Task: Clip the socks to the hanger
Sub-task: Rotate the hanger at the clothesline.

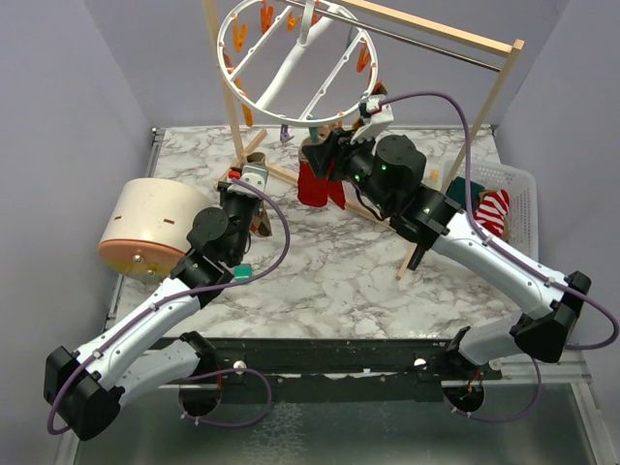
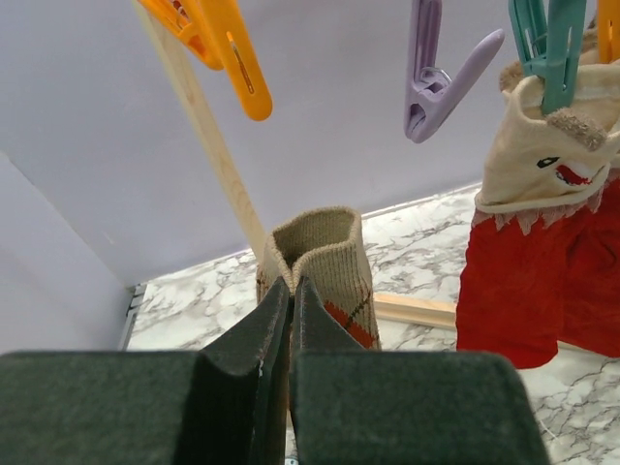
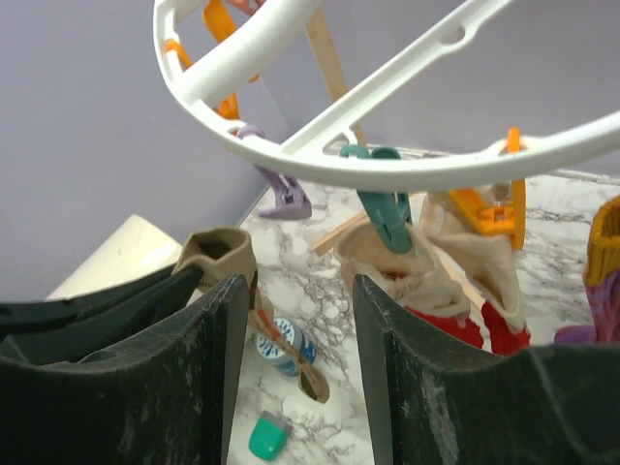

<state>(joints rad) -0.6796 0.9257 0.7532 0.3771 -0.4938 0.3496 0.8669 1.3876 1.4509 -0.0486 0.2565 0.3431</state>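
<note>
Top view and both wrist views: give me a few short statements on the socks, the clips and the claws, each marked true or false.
1. The left claw is shut on the brown sock. True.
2. The red sock is held by the right claw. False: it hangs from a teal clip on the hanger, and the right claw is open with nothing between its fingers.
3. A striped sock lies in the white basket. True.
4. The purple clip holds a sock. False: it hangs empty.
</note>
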